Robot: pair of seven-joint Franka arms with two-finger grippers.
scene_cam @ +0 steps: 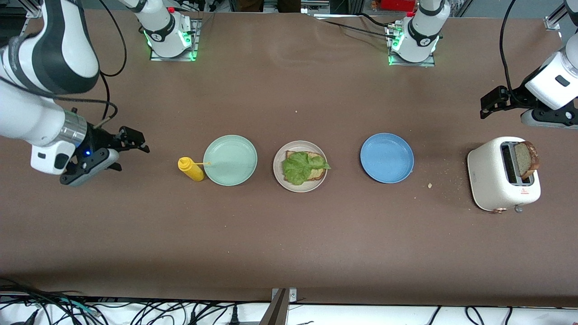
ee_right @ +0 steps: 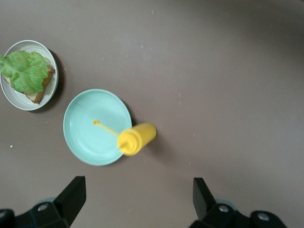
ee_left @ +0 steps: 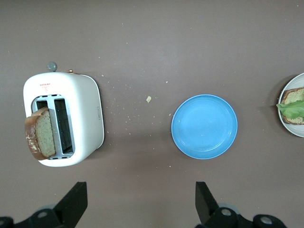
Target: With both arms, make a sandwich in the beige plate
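A: Where does the sandwich stand?

B: The beige plate (scene_cam: 280, 178) sits mid-table, between the mint-green plate (scene_cam: 230, 160) and the blue plate (scene_cam: 387, 158). On it lies one bread slice (scene_cam: 318, 174) with a lettuce leaf (scene_cam: 301, 167) on top. The leaf overhangs the slice toward the blue plate and pokes slightly past the rim. No upper slice is on it.

A: The second slice?

B: A slice of toast (scene_cam: 527, 159) stands up out of one slot of the white toaster (scene_cam: 490, 178), at the left arm's end of the table.

A: Grippers?

B: The left gripper (ee_left: 141, 202) hangs over bare table beside the toaster, fingers spread wide, holding nothing. The right gripper (ee_right: 137, 199) hangs over bare table at the right arm's end, also wide and unloaded.

A: Clearances?

B: The plates are apart, with brown table between their rims. A yellow squeeze bottle (scene_cam: 191, 169) stands just beside the mint-green plate, its nozzle over the rim. A crumb (scene_cam: 430, 185) lies between the blue plate and the toaster.
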